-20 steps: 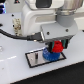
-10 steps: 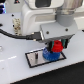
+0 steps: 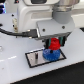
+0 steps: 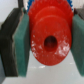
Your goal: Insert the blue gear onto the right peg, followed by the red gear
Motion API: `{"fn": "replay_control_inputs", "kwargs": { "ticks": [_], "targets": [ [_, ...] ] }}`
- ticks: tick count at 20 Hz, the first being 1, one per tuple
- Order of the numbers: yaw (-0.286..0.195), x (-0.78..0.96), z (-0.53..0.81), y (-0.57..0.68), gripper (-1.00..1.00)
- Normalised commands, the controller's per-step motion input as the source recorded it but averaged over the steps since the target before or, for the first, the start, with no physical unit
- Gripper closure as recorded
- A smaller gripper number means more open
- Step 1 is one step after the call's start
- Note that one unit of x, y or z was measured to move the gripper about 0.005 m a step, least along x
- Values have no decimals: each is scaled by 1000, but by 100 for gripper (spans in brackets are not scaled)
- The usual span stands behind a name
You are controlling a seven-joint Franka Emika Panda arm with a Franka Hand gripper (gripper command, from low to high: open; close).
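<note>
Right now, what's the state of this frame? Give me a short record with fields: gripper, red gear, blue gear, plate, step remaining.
gripper: gripper shut on the red gear, pads on both sides
red gear: held just above the blue gear, hub hole visible in the wrist view
blue gear: blue gear already seated on the plate
plate: black-rimmed grey plate on the white table
step remaining: red gear not yet released
</note>
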Motion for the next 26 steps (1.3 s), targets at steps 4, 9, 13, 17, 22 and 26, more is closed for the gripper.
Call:
{"fn": "replay_control_inputs", "kwargs": {
  "ticks": [4,9,13,17,22,26],
  "targets": [
    [0,283,-44,-43,100],
    [0,199,-13,-22,100],
    [0,281,494,4,100],
    [0,205,-67,-10,100],
    [0,222,-13,-5,100],
    [0,234,-182,-27,100]
  ]
}}
